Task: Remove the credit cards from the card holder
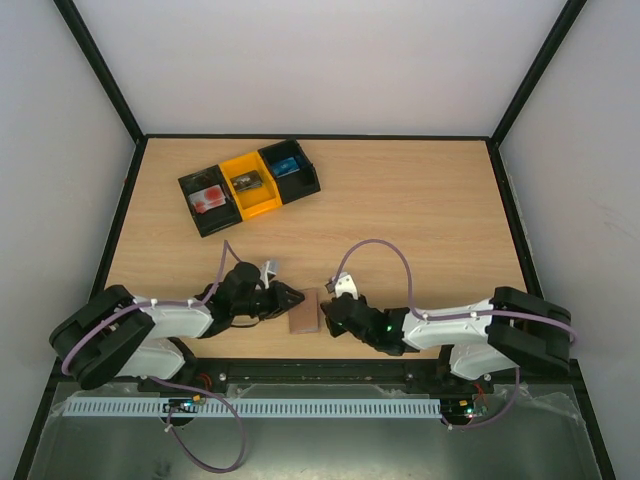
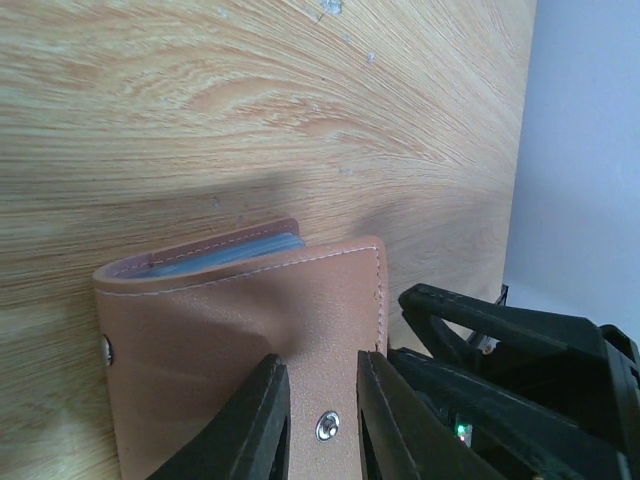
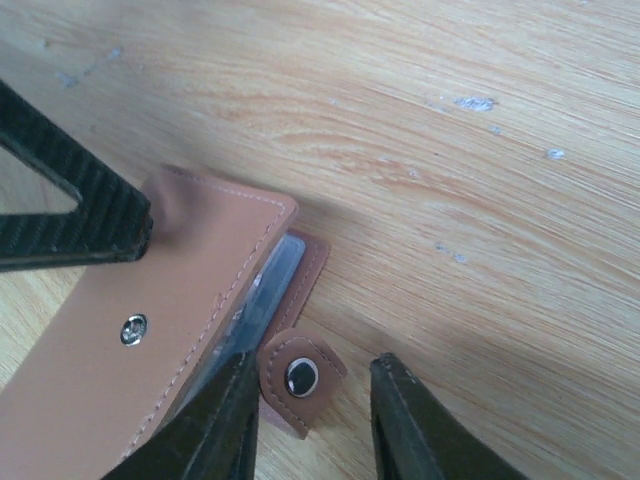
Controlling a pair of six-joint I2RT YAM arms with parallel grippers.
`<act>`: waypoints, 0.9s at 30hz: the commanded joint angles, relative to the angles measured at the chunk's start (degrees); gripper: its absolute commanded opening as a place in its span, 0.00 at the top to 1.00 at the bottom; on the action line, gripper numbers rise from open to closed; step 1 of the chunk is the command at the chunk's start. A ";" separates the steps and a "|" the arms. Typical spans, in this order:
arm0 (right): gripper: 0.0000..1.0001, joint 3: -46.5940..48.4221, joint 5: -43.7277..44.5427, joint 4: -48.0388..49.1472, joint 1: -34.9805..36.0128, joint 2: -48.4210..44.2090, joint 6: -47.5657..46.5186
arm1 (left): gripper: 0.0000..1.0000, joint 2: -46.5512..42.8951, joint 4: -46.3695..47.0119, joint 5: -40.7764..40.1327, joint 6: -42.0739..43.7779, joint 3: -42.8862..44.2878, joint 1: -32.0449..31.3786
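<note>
On grained wooden table (image 2: 250, 100), stitched brown card holder (image 2: 240, 320) between left tool (image 2: 322, 365) and right tool (image 3: 315, 368), both parted.

A pale wood-grain laminate bench top (image 1: 420, 210) with a thin black border fills the floor of the white-walled enclosure; a few small whitish specks (image 3: 472, 102) mark its surface. Near the far left corner sits a row of three small open plastic bins (image 1: 250, 185), black, yellow and black, touching side by side and skewed to the far edge. At the middle of the near edge lies a small flat brown leather-like folding card holder (image 1: 303, 312); its short snap-stud strap (image 3: 300, 378) rests unfastened on the wood; bluish sleeve edges show between its covers.
</note>
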 commanded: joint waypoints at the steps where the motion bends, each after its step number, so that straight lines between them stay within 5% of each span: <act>1: 0.73 -1.73 3.31 -0.22 0.43 -2.63 1.50 | 0.79 1.09 0.55 -0.86 0.57 1.40 -0.75; 6: 0.85 -2.28 2.66 0.44 0.48 -2.93 1.66 | 0.79 3.12 -2.02 -2.35 2.44 3.07 -2.05; 27: 0.83 -5.00 -4.61 2.60 -2.86 -11.30 9.94 | 0.80 4.36 -8.20 -8.02 6.24 4.32 -3.18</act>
